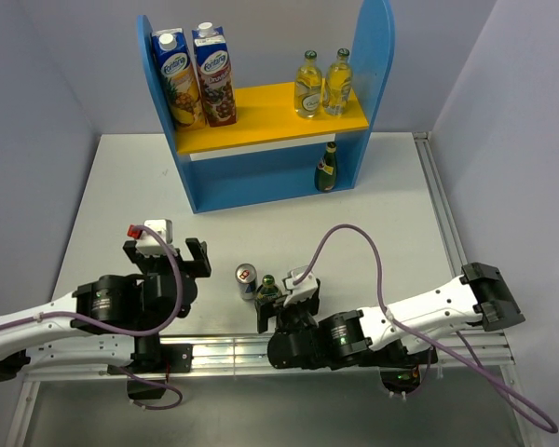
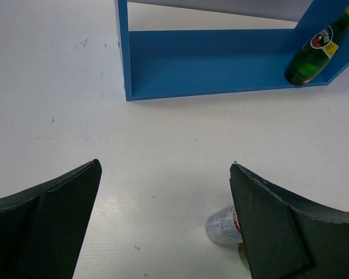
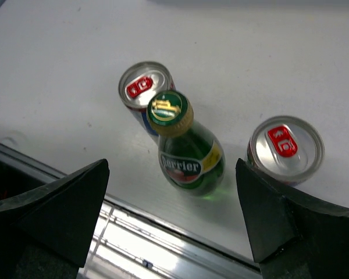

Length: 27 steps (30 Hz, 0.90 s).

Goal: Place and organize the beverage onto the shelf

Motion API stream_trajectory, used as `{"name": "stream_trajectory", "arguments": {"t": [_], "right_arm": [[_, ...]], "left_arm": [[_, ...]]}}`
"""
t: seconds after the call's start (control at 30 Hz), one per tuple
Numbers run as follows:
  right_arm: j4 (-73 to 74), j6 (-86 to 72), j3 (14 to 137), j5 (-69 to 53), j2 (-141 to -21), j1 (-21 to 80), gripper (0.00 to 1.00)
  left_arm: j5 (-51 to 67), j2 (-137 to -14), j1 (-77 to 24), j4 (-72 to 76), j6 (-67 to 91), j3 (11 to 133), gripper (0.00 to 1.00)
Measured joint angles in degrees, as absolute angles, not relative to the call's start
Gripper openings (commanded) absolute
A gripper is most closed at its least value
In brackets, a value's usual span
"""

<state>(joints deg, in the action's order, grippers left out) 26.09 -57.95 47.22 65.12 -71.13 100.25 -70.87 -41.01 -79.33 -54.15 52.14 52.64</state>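
Shelf [image 1: 377, 56] stands at the far side of the table [image 1: 121, 186], open front toward me.
- On its yellow board [image 1: 261, 107]: two cartons [image 1: 179, 79] at the left end and two clear bottles [image 1: 307, 84] side by side at the right end, all upright.
- Lower level, right end: shelved green bottle [image 1: 327, 168], upright against the right side panel.

Three drinks are loose on the table, near the front rail [image 1: 224, 352], roughly centre.
- The loose green bottle [image 3: 189, 154] is upright.
- The left can [image 3: 144, 87] is just beside it, on its far-left side. I cannot tell whether they touch.
- The right can [image 3: 285, 148] stands apart on the bottle's right. From overhead I only see the left can; the other is hidden under the right wrist.

Right gripper [image 1: 284, 303] is over this group, fingers spread wide and holding nothing. In its wrist view the loose green bottle sits in the gap between the fingers and touches neither. The right can is close to the right finger [image 3: 296, 232]; I cannot tell whether they touch.

Left gripper [image 2: 164, 168] is over bare table, left of the loose drinks, pointed at the shelf. Its fingers are spread wide and hold nothing. One can shows partly behind its right finger [image 2: 279, 226].
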Motion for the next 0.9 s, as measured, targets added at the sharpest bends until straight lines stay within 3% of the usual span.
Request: {"name": "stream_trajectory", "arguments": {"t": [0.17,0.33,0.6,0.73,0.9], "right_arm": [[17.2,-52.0,45.2,63.7,-71.5,95.8,0.83],[12.2,-49.1,44.3,61.9,-73.4,92.5,0.62],[6.6,-46.3,42.4,60.8,-74.5,90.4,0.11],[6.0,-45.3,42.4,60.6,-74.7,90.0,0.00],[7.2,-43.1,43.5,59.7,-74.6,89.2,0.00]], "left_arm": [[-70.8,-39.0,-79.3,-53.0,51.3,52.6,0.99],[-70.8,-39.2,-79.3,-52.9,51.1,52.6,0.99],[-70.4,-39.9,-79.3,-52.9,50.7,52.6,0.99],[-70.3,-39.9,-79.3,-52.9,50.7,52.6,0.99],[-70.3,-39.9,-79.3,-52.9,50.6,52.6,0.99]]}}
